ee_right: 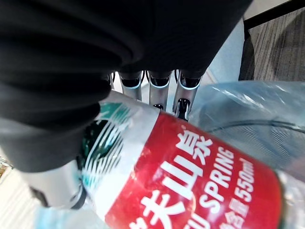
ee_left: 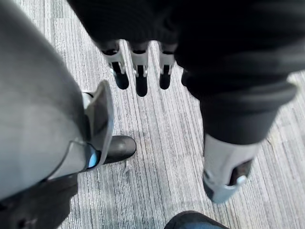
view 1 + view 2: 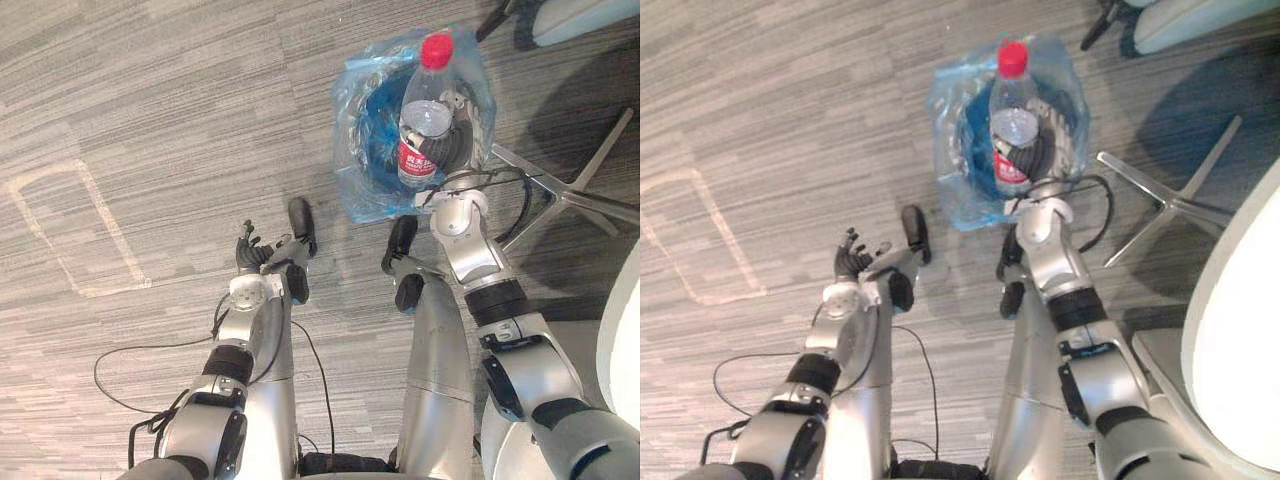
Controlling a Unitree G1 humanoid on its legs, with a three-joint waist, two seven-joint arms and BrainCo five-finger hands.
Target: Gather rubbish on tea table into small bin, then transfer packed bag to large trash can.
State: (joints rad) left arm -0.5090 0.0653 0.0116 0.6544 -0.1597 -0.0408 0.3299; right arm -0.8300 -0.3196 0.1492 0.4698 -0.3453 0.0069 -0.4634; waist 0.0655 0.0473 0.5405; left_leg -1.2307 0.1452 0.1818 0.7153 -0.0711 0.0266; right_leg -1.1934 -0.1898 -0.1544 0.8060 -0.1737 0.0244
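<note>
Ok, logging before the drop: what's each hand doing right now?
Left hand: open, fingers relaxed, holding nothing.
Right hand: shut on the red-capped water bottle, at the bag-lined small bin.

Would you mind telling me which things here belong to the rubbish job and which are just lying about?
Part of the job: bottle, held in the right hand; small bin; blue bag lining it.

Just lying about: chair base; taped outline on the floor. The left hand hangs open, holding nothing.
</note>
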